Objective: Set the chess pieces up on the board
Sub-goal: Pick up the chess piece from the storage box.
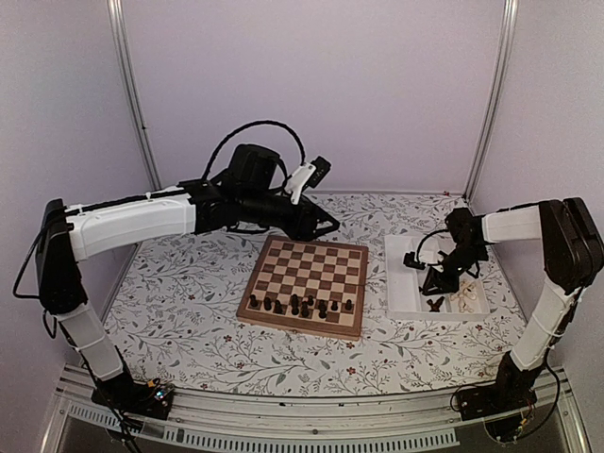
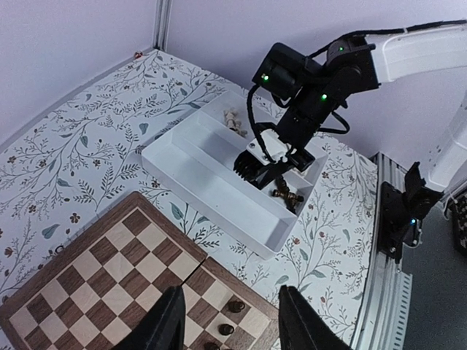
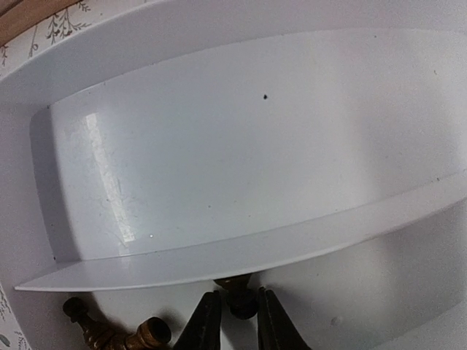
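Observation:
The board (image 1: 307, 267) lies mid-table, with several dark chess pieces (image 1: 300, 304) standing along its near rows. My right gripper (image 3: 237, 321) is down in the white tray (image 3: 219, 146). It is closing on a dark chess piece (image 3: 241, 299) beside the divider wall, and two more dark pieces (image 3: 117, 335) lie to its left. In the top view the right gripper (image 1: 441, 281) sits over the tray. My left gripper (image 2: 232, 328) hangs open and empty above the board's (image 2: 95, 284) corner, and it shows behind the far edge as the left gripper (image 1: 326, 225).
The white tray (image 1: 406, 283) stands right of the board, with cream pieces (image 1: 465, 298) in a small compartment. In the left wrist view the tray (image 2: 197, 168) has a large bare compartment, and cream pieces (image 2: 232, 120) lie at its far end. Metal frame posts stand at the back corners.

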`<state>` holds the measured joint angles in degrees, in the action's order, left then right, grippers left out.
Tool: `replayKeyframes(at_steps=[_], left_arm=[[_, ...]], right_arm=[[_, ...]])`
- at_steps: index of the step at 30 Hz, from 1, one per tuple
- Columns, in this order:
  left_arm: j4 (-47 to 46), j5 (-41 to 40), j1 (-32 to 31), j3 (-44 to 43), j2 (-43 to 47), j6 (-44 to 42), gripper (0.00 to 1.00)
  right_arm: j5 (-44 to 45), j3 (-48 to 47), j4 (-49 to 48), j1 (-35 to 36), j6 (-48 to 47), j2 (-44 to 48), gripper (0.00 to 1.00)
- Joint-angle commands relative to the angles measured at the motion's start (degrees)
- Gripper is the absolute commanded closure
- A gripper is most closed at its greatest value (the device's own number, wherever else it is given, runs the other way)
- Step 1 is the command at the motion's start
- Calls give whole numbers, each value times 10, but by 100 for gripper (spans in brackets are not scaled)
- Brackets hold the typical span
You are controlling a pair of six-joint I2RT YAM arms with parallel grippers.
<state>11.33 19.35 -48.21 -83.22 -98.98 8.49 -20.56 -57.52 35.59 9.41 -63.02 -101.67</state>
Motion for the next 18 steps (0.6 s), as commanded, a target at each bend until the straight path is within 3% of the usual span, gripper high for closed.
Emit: replayKeyframes(at_steps=[1,9,14,18], left_arm=[[-24,26,1,0,-7,19,54],[-50,-5,1,10,-33,49,53],[-156,34,-4,30,-80,98,53],[-235,66,-18,42,-124,121,53]], right_arm=[[-1,21,-15,0,7,-12,84],[10,46,14,1,18,89,94],[-15,3,96,6,59,184,95],[-46,-6,97,49,96,216,94]])
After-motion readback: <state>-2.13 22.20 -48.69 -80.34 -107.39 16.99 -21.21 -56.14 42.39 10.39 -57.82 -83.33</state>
